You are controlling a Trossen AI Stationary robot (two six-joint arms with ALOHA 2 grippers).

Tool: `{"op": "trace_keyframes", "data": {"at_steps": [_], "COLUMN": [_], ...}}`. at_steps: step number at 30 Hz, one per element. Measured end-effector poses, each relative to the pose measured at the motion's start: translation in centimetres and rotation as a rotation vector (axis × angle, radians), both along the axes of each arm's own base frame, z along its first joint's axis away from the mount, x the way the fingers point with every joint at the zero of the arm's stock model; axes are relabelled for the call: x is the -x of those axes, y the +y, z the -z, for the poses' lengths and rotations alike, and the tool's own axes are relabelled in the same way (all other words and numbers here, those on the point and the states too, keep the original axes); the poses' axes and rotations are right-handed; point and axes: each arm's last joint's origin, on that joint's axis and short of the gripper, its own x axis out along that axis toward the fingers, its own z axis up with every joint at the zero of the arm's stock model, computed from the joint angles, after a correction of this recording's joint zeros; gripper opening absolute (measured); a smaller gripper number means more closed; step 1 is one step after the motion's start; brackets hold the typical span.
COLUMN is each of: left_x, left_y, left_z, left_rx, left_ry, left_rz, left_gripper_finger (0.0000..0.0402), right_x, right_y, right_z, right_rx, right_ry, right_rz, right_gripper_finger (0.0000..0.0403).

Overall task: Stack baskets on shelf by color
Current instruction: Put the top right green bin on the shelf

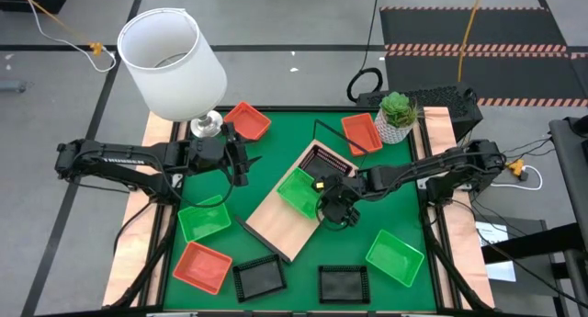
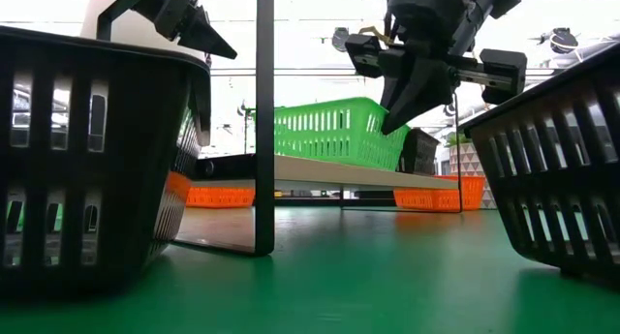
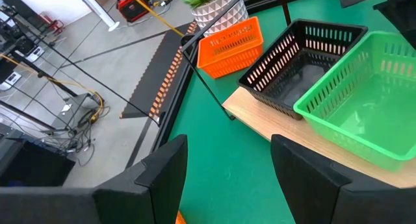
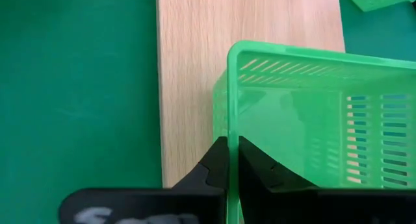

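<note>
The light-wood shelf [image 1: 276, 227] lies slantwise on the green mat at the table's middle. A black basket [image 1: 323, 161] stands on its far end. Beside it is a green basket [image 1: 296, 190], which also shows in the low view [image 2: 325, 133]. My right gripper [image 1: 323, 201] is shut on this green basket. My left gripper [image 1: 241, 161] is open and empty, left of the shelf and above the mat. Its fingers [image 3: 162, 172] stand well apart. My right gripper pinches the green basket's side wall at its rim [image 4: 232, 123], near the middle of that side. One finger is inside the basket and one outside. The fingers [image 2: 402, 97] come from above, pointing down. The basket is upright over the shelf board; whether its bottom touches the board I cannot tell.
Loose on the mat are two orange baskets at the far side [image 1: 247, 120] [image 1: 361, 133], a green [image 1: 204, 220] and an orange one [image 1: 202, 266] near left, two black ones [image 1: 257, 278] [image 1: 343, 283] at the near edge, and a green one [image 1: 395, 256] near right. A white-shaded lamp [image 1: 172, 64] and a potted plant [image 1: 397, 117] stand at the far edge.
</note>
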Motion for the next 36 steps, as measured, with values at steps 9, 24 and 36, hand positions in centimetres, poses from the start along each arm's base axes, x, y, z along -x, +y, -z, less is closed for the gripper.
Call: {"op": "trace_keyframes", "data": {"at_steps": [9, 24, 36], "left_x": [0.0, -0.1, -0.1], "left_y": [0.0, 0.0, 0.0], "left_z": [0.0, -0.1, -0.1], "left_rx": [0.0, 0.0, 0.0], "left_ry": [0.0, -0.014, -0.015], "left_rz": [0.0, 0.0, 0.0], "left_gripper_finger": [0.0223, 0.0223, 0.0223], "right_x": [-0.3, -0.2, 0.0], "right_y": [0.6, 1.4, 1.3], "right_z": [-0.3, -0.3, 0.5], "right_rx": [-0.005, -0.011, -0.011], "right_ry": [-0.044, -0.055, -0.063], "right_rz": [-0.023, -0.041, -0.043], "right_gripper_finger": [0.0006, 0.0015, 0.0017]}}
